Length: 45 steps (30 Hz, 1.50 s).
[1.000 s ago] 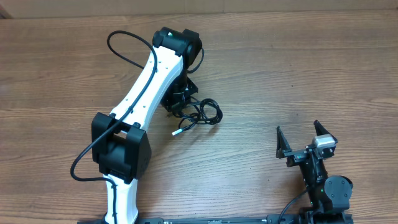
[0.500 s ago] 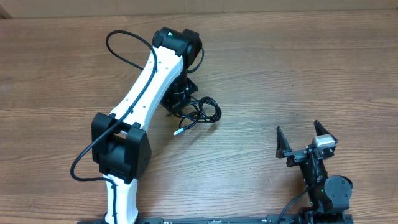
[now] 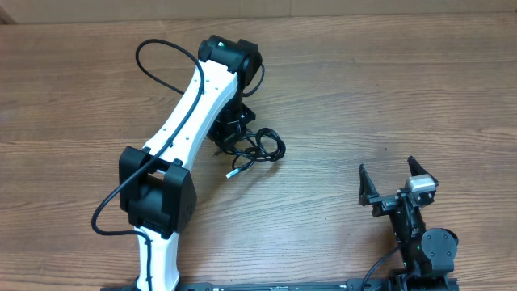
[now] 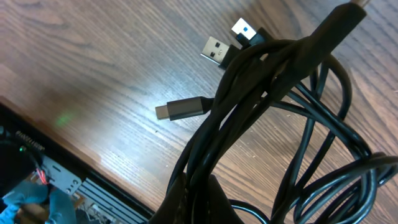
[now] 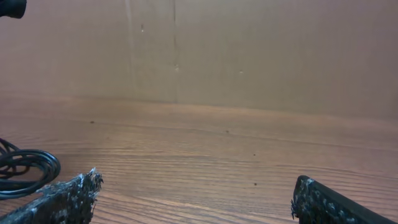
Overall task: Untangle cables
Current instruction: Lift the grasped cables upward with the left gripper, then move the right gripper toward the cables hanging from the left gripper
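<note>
brown wood-grain surface (image 3: 388, 89) fills your overhead view, with a plain tan wall (image 5: 249, 50) behind it in the right wrist view. your left arm (image 3: 190, 105) reaches out across the surface. the left jaws sit under its wrist, right on top of the cables (image 3: 262, 147), so you cannot see them from above. in the left wrist view the black cords bunch into one tight rope running from the top right down to the bottom middle, where the jaws are. they look closed on that bunch, though the fingers themselves are lost, black against black. beyond the jaws, loose loops fan out to the right of the rope. to its left three plug ends lie clear: a slim grey plug (image 4: 183, 110) nearest the jaws, a flat silver plug (image 4: 217, 53) further out, and a plug with a blue insert (image 4: 245, 29) just beside that, furthest out. from above, one silver-tipped end (image 3: 232, 170) pokes out of the bundle just beside the jaws.

your right jaws are well apart from the bundle, right of centre in the overhead view. they stand wide open with nothing between them. both fingertips (image 5: 59, 198) show at the bottom corners of the right wrist view, and a loop of the cables hangs above the surface far ahead and to the left of them.
</note>
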Available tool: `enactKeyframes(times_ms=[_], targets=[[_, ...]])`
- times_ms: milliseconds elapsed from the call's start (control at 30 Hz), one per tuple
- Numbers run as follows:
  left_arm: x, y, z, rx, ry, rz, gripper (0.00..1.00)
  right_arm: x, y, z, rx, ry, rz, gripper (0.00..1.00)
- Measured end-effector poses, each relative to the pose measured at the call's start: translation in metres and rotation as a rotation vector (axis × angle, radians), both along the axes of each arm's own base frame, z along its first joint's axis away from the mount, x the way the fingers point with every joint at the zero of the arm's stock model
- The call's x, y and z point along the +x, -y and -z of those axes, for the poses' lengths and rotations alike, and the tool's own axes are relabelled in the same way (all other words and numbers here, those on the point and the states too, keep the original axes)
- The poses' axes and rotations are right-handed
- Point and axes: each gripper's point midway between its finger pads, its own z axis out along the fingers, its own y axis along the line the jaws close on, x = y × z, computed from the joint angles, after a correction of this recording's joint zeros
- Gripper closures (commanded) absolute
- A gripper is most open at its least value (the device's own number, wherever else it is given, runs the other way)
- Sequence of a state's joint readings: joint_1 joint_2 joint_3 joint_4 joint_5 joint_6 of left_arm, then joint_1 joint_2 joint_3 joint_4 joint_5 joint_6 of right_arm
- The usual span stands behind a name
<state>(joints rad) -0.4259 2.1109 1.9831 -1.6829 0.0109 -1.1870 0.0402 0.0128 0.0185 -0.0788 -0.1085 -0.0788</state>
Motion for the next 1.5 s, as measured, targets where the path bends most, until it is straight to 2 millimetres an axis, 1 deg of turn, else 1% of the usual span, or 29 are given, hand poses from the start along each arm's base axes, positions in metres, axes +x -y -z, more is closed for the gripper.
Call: enactKeyframes(times_ms=[433,600,733,867,933,1033,1100,1167,1233,1267,1400,1500], targets=[[-0.002,0.004,0.000,-0.006,-0.005,-0.082,0.96,0.000,0.000,0.000,0.000,0.000,0.000,0.00],[-0.004,0.009,0.000,-0.029,-0.018,-0.106,0.96,0.000,0.000,0.000,0.000,0.000,-0.001,0.00],[-0.005,0.012,-0.001,-0.042,-0.026,-0.121,0.96,0.000,-0.002,-0.008,0.001,0.034,-0.013,0.00],[-0.006,0.013,-0.001,-0.045,-0.029,-0.140,0.96,-0.003,-0.011,-0.019,0.026,0.075,-0.064,0.00],[-0.007,0.015,-0.001,-0.053,-0.033,-0.145,0.96,-0.003,-0.015,-0.014,0.077,0.040,-0.088,0.00],[-0.008,0.018,-0.001,-0.072,-0.043,-0.155,0.96,-0.004,-0.018,0.006,0.154,-0.061,-0.103,0.00],[-0.009,0.021,-0.002,-0.084,-0.050,-0.159,0.96,-0.006,-0.019,0.013,0.191,-0.110,-0.105,0.00],[-0.010,0.022,-0.002,-0.091,-0.054,-0.164,0.96,-0.009,-0.020,0.009,0.215,-0.137,-0.106,0.00],[-0.010,0.023,-0.002,-0.096,-0.057,-0.170,0.96,-0.013,-0.020,-0.002,0.230,-0.145,-0.108,0.00],[-0.010,0.024,-0.002,-0.098,-0.058,-0.174,0.96,-0.016,-0.020,-0.012,0.237,-0.143,-0.109,0.00],[-0.010,0.025,-0.002,-0.101,-0.058,-0.178,0.96,-0.021,-0.020,-0.034,0.247,-0.167,-0.106,0.00],[-0.010,0.026,-0.002,-0.109,-0.061,-0.180,0.96,-0.022,-0.021,-0.037,0.257,-0.268,-0.098,0.00]])
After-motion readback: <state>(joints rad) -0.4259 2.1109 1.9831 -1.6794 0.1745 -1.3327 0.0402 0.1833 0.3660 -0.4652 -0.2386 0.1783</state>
